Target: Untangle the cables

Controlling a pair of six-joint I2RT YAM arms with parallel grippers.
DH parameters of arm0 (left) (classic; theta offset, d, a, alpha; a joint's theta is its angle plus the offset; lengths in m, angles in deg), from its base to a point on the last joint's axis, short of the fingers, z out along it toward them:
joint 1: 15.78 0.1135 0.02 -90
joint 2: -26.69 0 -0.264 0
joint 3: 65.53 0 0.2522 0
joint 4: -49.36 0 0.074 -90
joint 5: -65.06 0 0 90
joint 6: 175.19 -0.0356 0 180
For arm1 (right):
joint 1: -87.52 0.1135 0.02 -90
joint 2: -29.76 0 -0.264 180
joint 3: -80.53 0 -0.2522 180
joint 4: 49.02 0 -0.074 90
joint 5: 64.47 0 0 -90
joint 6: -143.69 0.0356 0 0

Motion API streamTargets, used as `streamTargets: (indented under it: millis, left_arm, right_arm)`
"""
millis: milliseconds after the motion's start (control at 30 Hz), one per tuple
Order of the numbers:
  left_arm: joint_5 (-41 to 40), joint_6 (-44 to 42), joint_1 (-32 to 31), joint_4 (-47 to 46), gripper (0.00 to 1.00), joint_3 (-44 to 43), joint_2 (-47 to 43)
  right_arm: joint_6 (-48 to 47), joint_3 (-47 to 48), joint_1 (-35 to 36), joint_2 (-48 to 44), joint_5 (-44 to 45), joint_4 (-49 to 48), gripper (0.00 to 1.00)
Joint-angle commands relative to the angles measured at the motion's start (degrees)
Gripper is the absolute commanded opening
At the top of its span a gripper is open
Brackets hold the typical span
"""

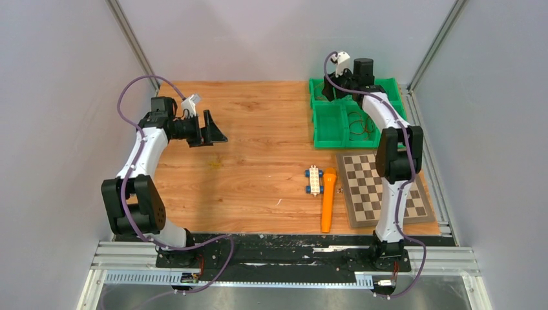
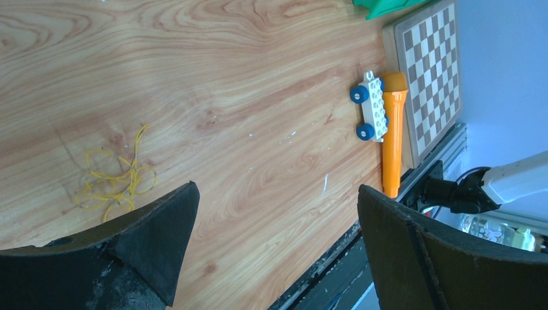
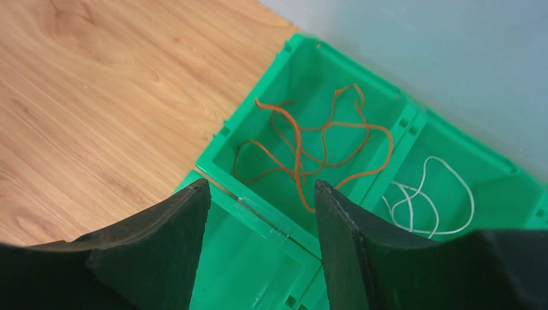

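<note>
A thin yellow wire (image 2: 116, 177) lies in a loose tangle on the wooden table, also faintly visible in the top view (image 1: 213, 165). My left gripper (image 2: 278, 187) is open and empty, above the table just behind that wire (image 1: 213, 132). An orange wire (image 3: 304, 148) lies in one compartment of the green bins (image 3: 258, 213). A white wire (image 3: 426, 197) lies in the compartment next to it. A dark wire (image 1: 362, 124) lies in another compartment. My right gripper (image 3: 262, 183) is open and empty above the bins (image 1: 331, 89).
A white toy car with blue wheels (image 1: 314, 180) and an orange torch-shaped object (image 1: 328, 199) lie side by side at the front centre. A chessboard (image 1: 381, 187) lies to their right, in front of the green bins (image 1: 329, 142). Grey walls enclose the table.
</note>
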Motion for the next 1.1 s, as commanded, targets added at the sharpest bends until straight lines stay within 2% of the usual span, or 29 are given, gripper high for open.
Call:
streamTargets:
  millis: [0,167,200,400,433,633,1067]
  left_arm:
    - [1.14,-0.93,0.13,-0.16,1.0,-0.36,0.54]
    - [1.01,-0.9,0.13,-0.22,1.0,-0.39,1.24]
    - [0.96,-0.98,0.13,-0.22,1.0,-0.42,1.28]
    - [0.6,-1.29,0.13,-0.1,1.0,0.06,1.32]
    - [0.75,-1.29,0.11,-0.1,1.0,0.08,1.35]
    - [1.42,-0.53,0.13,-0.58,1.0,0.65,1.71]
    - [1.51,-0.15,0.13,0.12,1.0,-0.57,3.15]
  right_arm:
    - [-2.56,2.67,-0.16,2.58,3.24,0.9,0.6]
    - [-2.97,7.07,-0.28,7.13,6.7,0.94,0.53]
    - [-2.82,8.11,-0.21,7.98,6.95,0.91,0.49]
    - [0.28,13.39,-0.03,11.22,4.51,0.85,0.03]
    - [1.04,13.89,-0.02,11.41,3.4,0.77,0.0]
    - [4.38,15.57,1.0,13.05,-1.52,0.29,0.0]
    - [5.29,17.11,0.9,16.97,-1.31,-0.41,0.0]
